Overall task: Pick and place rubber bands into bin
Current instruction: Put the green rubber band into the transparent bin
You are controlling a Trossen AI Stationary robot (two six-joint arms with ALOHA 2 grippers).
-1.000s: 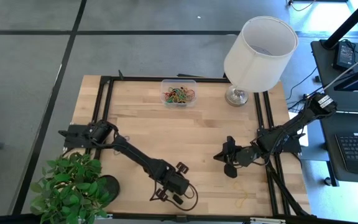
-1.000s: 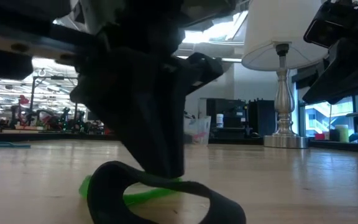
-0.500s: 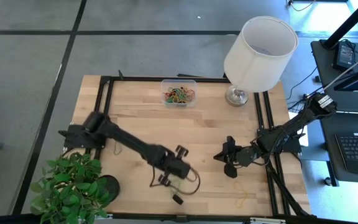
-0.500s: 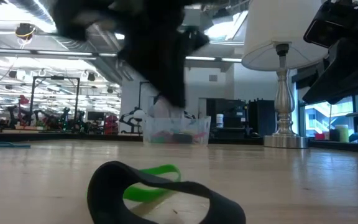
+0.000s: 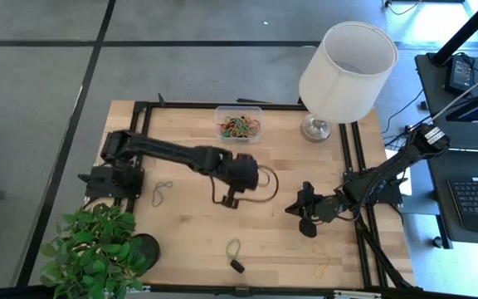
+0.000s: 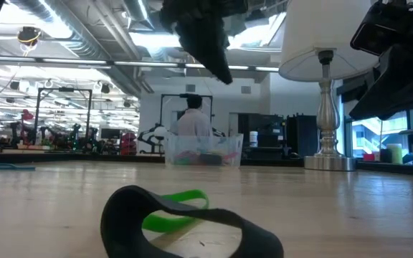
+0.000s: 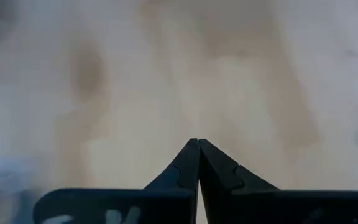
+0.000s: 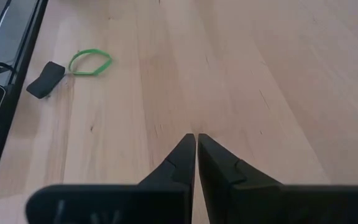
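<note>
My left gripper (image 5: 250, 176) hangs shut above the middle of the table, a little nearer than the clear bin (image 5: 238, 124), and shows nothing between its fingers (image 7: 197, 163). The bin holds several coloured rubber bands (image 5: 239, 127). Other bands lie flat on the wood. A green one (image 5: 234, 248) is near the front edge, a pale one (image 5: 163, 193) at the left and a yellow one (image 5: 323, 264) at the front right. My right gripper (image 5: 292, 209) waits low at the right, shut and empty (image 8: 196, 149).
A small black piece (image 5: 236, 266) lies against the green band, close to the low camera (image 6: 185, 222). A white-shaded lamp (image 5: 345, 62) stands at the far right beside the bin. A potted plant (image 5: 94, 249) fills the near left corner. Black rails (image 5: 143, 149) frame the table.
My left gripper has risen from the green band near the front edge and swung toward the far edge and the bin. The green band stays on the table beside the black piece.
</note>
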